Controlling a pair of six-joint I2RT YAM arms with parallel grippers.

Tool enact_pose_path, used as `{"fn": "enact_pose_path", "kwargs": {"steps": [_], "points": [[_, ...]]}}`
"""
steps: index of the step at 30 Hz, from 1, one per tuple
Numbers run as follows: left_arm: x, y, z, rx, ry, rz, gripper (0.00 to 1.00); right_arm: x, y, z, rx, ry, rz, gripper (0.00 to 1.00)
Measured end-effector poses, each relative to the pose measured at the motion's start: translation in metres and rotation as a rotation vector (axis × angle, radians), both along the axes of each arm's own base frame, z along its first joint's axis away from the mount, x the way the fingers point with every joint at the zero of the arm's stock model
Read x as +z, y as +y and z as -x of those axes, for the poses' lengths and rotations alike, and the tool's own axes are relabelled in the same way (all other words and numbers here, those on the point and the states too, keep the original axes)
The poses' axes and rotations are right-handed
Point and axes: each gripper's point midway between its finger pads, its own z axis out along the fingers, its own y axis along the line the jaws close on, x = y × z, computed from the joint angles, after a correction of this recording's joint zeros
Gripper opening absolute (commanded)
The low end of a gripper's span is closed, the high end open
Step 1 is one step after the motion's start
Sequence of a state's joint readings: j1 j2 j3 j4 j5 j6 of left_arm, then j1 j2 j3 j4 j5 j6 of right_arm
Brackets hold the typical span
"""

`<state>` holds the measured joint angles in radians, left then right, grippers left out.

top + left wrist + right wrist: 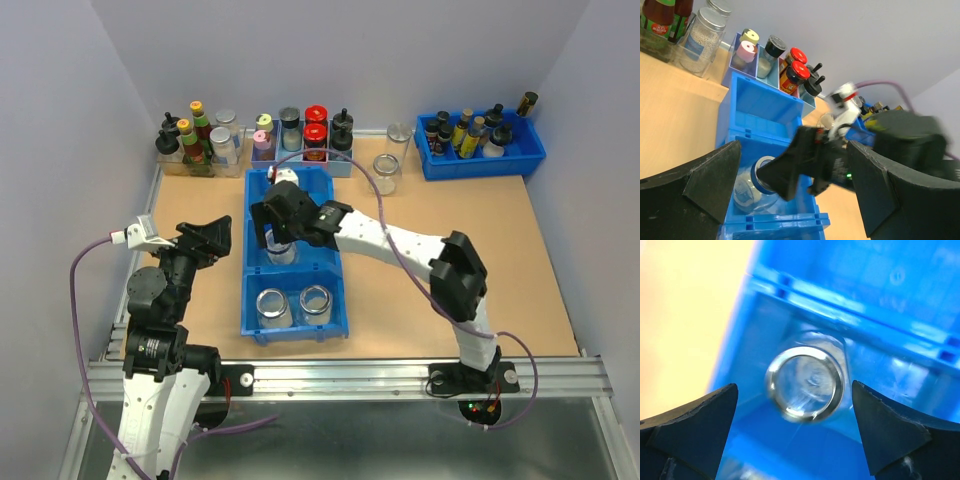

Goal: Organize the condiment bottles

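A: How are the jaws set?
B: Those of the right gripper [794,386] are spread wide, with nothing clasped. The left gripper [794,150] is likewise parted and empty, and is seen at left of the top view.
A: Which step is judged in hand?
B: Binning, about midway. Two stored jars [272,305] are stood in the nearest compartment of the blue bin [254,205]. A straight lift clear of the neck is called for next.
A: And the jar?
B: The glass jar [805,382] is seen upright between the right jaws, untouched, in the middle compartment — two loose jars [386,172] are left beyond, upper right of centre.
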<state>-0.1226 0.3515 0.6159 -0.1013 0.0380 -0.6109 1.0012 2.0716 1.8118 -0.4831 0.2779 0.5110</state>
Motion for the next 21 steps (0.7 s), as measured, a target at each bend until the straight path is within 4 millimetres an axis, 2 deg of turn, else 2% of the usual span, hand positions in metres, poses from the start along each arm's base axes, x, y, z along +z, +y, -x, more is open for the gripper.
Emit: {"fn": "enact_pose_path", "kwargs": {"steps": [2, 4, 5, 7, 9, 11, 12, 14, 18, 21], "points": [[0.0, 0.0, 0.0, 0.0, 0.0, 0.0, 0.97, 0.031, -0.002, 0.003, 0.02, -0.035, -0.041, 1.0], [0.0, 0.0, 0.0, 0.0, 0.0, 0.0, 0.97, 0.075, -0.011, 0.008, 0.032, -0.087, -0.099, 1.0], [0.0, 0.0, 0.0, 0.0, 0.0, 0.0, 0.97, 0.085, -0.015, 0.008, 0.03, -0.104, -0.113, 1.0], [0.0, 0.0, 0.0, 0.0, 0.0, 0.0, 0.97, 0.122, -0.033, 0.01, 0.013, -0.162, -0.161, 1.0], [0.0, 0.0, 0.0, 0.0, 0.001, 0.0, 0.97, 0.139, -0.053, 0.005, -0.021, -0.202, -0.177, 1.0], [-0.001, 0.0, -0.001, 0.0, 0.005, -0.001, 0.97, 0.138, -0.078, -0.008, -0.072, -0.216, -0.161, 1.0], [-0.001, 0.0, -0.001, 0.0, 0.006, -0.001, 0.97, 0.13, -0.098, -0.023, -0.124, -0.219, -0.129, 1.0], [-0.003, -0.001, -0.002, -0.003, 0.012, -0.002, 0.97, 0.105, -0.139, -0.052, -0.219, -0.217, -0.045, 1.0], [-0.005, -0.002, -0.004, -0.008, 0.022, -0.003, 0.97, 0.05, -0.21, -0.092, -0.351, -0.193, 0.148, 1.0], [-0.006, -0.002, -0.004, -0.01, 0.025, -0.003, 0.97, 0.026, -0.239, -0.107, -0.373, -0.175, 0.207, 1.0]]}}
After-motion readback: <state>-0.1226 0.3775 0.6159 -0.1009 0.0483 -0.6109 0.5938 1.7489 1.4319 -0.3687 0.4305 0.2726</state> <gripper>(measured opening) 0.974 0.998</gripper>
